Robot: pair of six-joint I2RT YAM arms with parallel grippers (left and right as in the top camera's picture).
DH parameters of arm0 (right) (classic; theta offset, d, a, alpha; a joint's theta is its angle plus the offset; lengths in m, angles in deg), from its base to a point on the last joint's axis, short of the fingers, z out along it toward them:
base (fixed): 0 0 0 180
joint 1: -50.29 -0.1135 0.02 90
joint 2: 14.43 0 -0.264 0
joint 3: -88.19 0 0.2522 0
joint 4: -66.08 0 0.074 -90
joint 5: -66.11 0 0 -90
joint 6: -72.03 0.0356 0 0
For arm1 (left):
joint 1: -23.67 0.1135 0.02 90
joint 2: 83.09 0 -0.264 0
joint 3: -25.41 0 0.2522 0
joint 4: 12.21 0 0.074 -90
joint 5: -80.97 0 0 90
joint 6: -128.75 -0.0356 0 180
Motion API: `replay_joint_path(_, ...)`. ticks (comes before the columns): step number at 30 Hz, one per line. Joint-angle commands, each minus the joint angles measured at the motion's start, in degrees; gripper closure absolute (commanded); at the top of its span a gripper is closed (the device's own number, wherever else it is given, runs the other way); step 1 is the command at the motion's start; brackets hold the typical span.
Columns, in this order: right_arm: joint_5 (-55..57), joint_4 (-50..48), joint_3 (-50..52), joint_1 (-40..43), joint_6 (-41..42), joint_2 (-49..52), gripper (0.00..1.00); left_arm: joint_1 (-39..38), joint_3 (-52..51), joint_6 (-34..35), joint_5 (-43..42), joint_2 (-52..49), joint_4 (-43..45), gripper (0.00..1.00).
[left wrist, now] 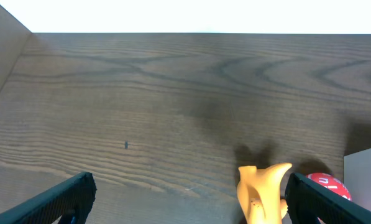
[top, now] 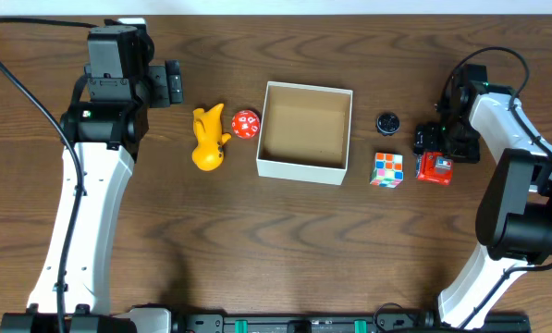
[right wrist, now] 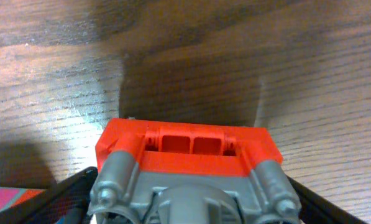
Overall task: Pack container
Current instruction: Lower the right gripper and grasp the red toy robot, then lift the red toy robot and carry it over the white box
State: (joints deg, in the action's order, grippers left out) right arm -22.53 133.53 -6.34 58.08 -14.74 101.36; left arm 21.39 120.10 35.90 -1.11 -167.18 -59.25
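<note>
The container (top: 277, 169) is a square white box with a tan-brown inside, standing empty at the table's middle; its corner shows in the left wrist view (left wrist: 366, 186). A yellow toy (top: 208, 139) (left wrist: 263, 190) and a red ball (top: 246, 123) (left wrist: 327, 185) lie left of it. A black round piece (top: 388, 121), a colour cube (top: 386, 169) and a red and grey toy (top: 434, 168) (right wrist: 191, 162) lie right of it. My left gripper (top: 175, 83) (left wrist: 188, 199) is open and empty, behind the yellow toy. My right gripper (top: 435, 154) (right wrist: 188, 208) is open, its fingers on either side of the red and grey toy.
The wooden table's far edge (left wrist: 204, 32) meets a white wall. The colour cube's corner shows at the lower left of the right wrist view (right wrist: 11, 199), close beside the red and grey toy.
</note>
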Motion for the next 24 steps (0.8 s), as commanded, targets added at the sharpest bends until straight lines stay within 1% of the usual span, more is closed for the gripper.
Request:
replay_joint_path(1,-0.3,-0.1,0.3,-0.3,-0.1,0.6,0.18,0.3,1.1,-0.3,0.7,0.3,-0.1,0.02)
replay_joint_path(4,-0.3,-0.1,0.3,-0.3,-0.1,0.6,0.25,0.3,1.1,-0.3,0.7,0.3,-0.1,0.02)
replay_joint_path(8,-0.4,-0.1,0.3,-0.3,-0.1,0.6,0.44,0.3,1.1,-0.3,0.7,0.3,-0.1,0.02)
replay_joint_path(13,-0.4,0.1,0.0,-0.3,0.0,0.2,0.57,0.3,1.1,-0.3,0.7,0.3,-0.1,0.02)
replay_joint_path(15,-0.4,0.4,-0.8,-0.3,0.2,-0.5,0.59,0.3,1.1,-0.3,0.7,0.3,-0.1,0.02)
replay_joint_path(19,-0.4,2.3,-4.3,-0.4,0.1,-1.8,0.58,0.3,1.1,-0.3,0.7,0.3,-0.1,0.02)
replay_joint_path(24,-0.4,6.5,-12.1,-1.1,0.1,-2.3,0.56,0.3,1.1,-0.3,0.7,0.3,-0.1,0.02)
